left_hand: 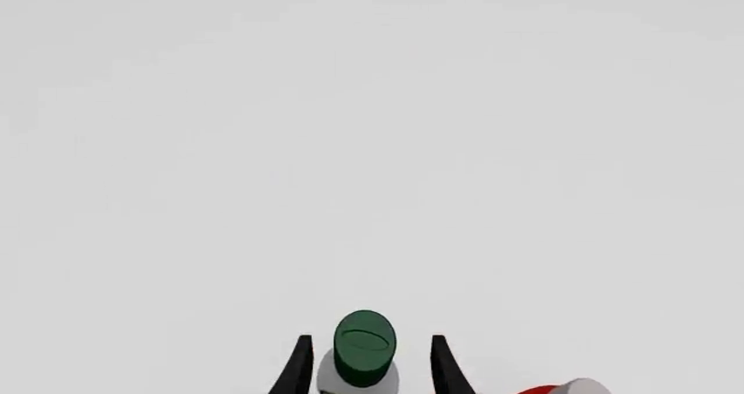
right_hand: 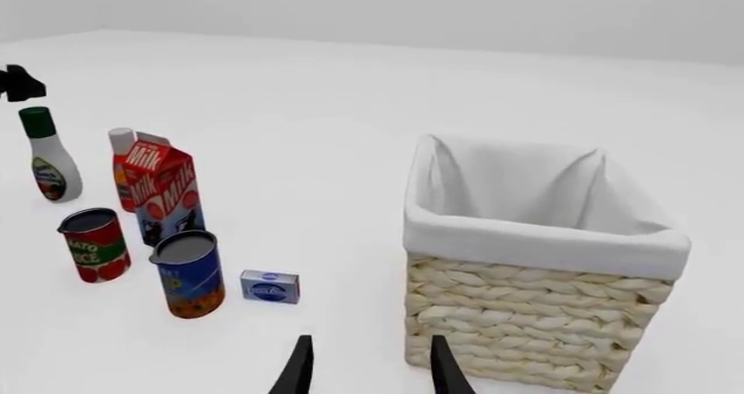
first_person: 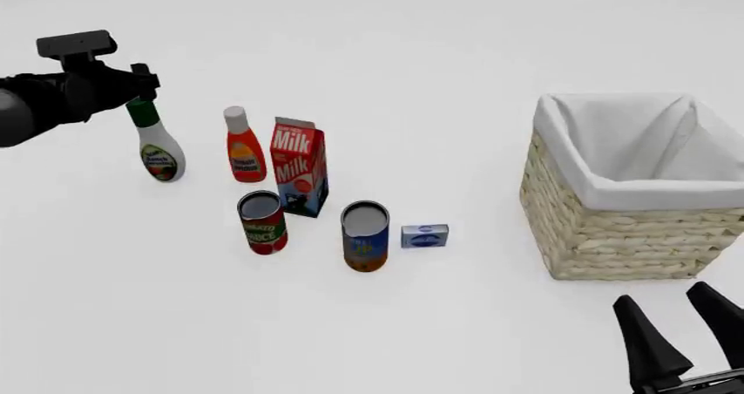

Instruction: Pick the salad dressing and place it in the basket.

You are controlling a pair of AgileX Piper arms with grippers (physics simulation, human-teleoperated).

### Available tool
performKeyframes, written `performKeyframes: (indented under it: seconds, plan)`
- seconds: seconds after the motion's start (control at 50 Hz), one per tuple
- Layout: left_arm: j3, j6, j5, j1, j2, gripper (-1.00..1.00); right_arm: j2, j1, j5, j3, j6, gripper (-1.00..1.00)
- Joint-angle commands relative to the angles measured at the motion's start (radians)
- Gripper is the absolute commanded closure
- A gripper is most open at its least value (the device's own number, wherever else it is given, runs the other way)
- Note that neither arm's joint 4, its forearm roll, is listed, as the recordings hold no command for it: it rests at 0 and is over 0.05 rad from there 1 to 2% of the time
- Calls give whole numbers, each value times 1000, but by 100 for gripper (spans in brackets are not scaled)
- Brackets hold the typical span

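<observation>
The salad dressing (first_person: 158,148), a white bottle with a dark green cap, stands upright at the far left of the group. It also shows in the right wrist view (right_hand: 49,163). My left gripper (first_person: 142,89) is just above the cap. In the left wrist view the open left gripper (left_hand: 372,340) has its fingers on either side of the green cap (left_hand: 364,346), apart from it. The wicker basket (first_person: 628,233) with white lining stands at the right, seen close in the right wrist view (right_hand: 524,329). My right gripper (first_person: 686,329) is open and empty in front of the basket, and its own view shows it too (right_hand: 369,363).
Right of the dressing stand a red bottle with white cap (first_person: 243,150) and a milk carton (first_person: 299,163). In front of them are a tomato can (first_person: 264,222), a blue and orange can (first_person: 365,237) and a small blue box (first_person: 424,236).
</observation>
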Motion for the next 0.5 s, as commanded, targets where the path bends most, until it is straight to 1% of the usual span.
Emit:
performKeyframes:
  seconds: [0.02, 0.26, 0.5]
  plan:
    - [-12, 8, -10, 0, 23, -100, 0, 4, 1, 0, 1, -100]
    - [-52, 13, 3, 10, 76, -100, 0, 4, 4, 0, -1, -100]
    - [-54, 20, 1, 8, 102, -100, 0, 6, 6, 0, 1, -100]
